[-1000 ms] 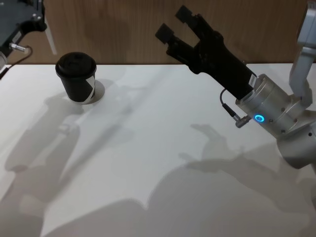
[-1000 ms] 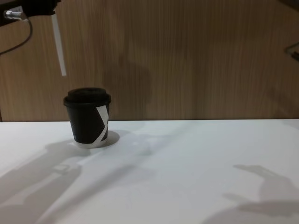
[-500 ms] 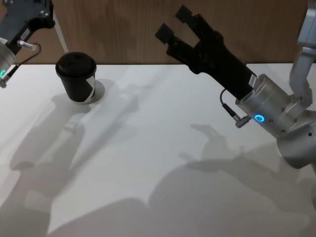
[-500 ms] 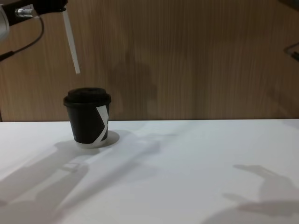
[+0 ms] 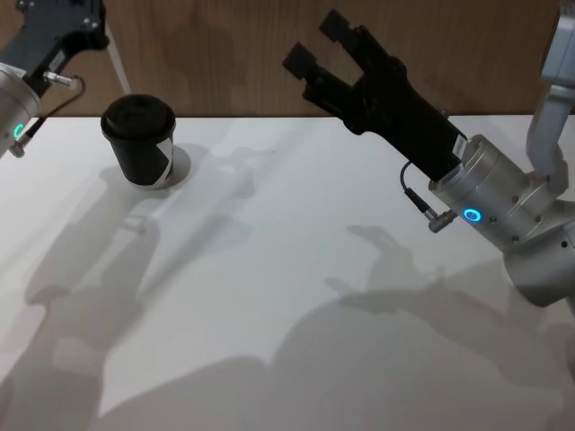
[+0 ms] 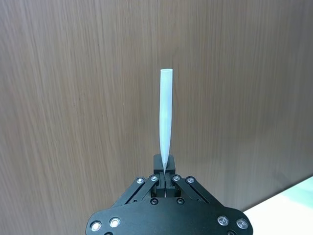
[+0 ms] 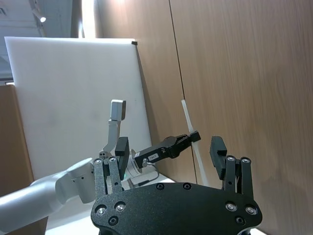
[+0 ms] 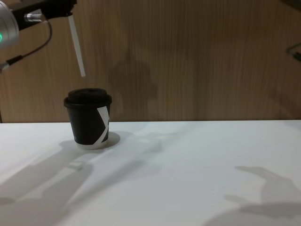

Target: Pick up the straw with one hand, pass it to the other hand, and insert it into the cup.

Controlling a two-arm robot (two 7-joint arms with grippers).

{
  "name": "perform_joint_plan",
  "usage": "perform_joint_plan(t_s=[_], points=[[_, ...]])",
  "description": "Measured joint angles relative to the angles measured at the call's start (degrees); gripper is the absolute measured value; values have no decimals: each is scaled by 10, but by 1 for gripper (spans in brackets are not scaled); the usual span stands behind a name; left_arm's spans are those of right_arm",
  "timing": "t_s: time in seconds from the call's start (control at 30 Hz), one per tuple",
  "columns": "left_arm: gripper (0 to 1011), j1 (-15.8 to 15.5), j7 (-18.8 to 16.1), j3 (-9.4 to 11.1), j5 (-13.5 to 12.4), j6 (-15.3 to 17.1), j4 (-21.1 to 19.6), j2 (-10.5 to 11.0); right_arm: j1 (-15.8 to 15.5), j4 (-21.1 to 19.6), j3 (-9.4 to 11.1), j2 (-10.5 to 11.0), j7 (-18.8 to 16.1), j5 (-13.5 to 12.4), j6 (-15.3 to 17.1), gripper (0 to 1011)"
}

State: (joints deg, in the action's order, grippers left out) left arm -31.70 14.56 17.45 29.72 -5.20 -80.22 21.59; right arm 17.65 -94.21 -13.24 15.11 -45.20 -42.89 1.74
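Observation:
The black lidded cup (image 5: pixel 139 141) (image 8: pixel 88 117) stands on the white table at the far left. My left gripper (image 5: pixel 79 20) (image 8: pixel 63 6) (image 6: pixel 165 172) is held high beside it, shut partway along the thin white straw (image 5: pixel 115 59) (image 8: pixel 77 47) (image 6: pixel 166 117). The straw hangs tilted, and in the chest view its lower tip is a little above the lid, slightly left of its middle. My right gripper (image 5: pixel 316 43) (image 7: pixel 168 147) is raised at the back centre, open and empty, pointing toward the left gripper (image 7: pixel 193 137) and straw (image 7: pixel 188 114).
The white table (image 5: pixel 269 269) (image 8: pixel 188 169) ends at a wooden wall (image 8: pixel 197 56) just behind the cup. A white board (image 7: pixel 63 98) stands beyond the left arm in the right wrist view.
My left gripper has carried the straw rightward, bringing its lower tip from left of the cup to nearly over the lid. The right arm has stayed still.

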Motion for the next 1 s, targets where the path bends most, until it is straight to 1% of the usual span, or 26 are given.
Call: perform_joint_plan(t_s=[0.43,1.0], points=[[7,-18,5,7,-12,-4,31,-19,0,0,0,0,0,0,0,1001],[7,-30,4,10,-30,-3,55,-33,0,0,0,0,0,0,0,1001]])
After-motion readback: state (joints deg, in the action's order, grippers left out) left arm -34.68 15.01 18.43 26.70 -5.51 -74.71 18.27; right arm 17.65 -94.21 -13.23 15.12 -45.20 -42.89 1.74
